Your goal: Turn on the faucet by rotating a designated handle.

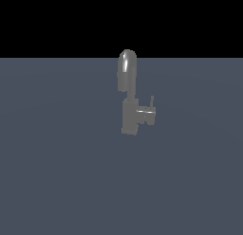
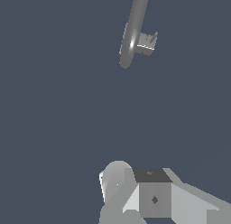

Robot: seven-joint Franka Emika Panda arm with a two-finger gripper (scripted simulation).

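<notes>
Exterior view: faucet [image 1: 129, 106] stands alone on the grey bench [image 1: 57, 172], blocky body upright, dome-topped spout above it. A short side stub juts from the body toward the exterior view's right; the thin handle [image 1: 152, 102] rises upright from the stub's end. No arm or tool in this view.

Wrist view: faucet [image 2: 133, 31] seen from above, stub and handle [image 2: 154, 38] beside the spout. Pale arm housing [image 2: 149, 196] fills the near edge, well apart from the faucet. Tool fingers not visible; opening cannot be told.
</notes>
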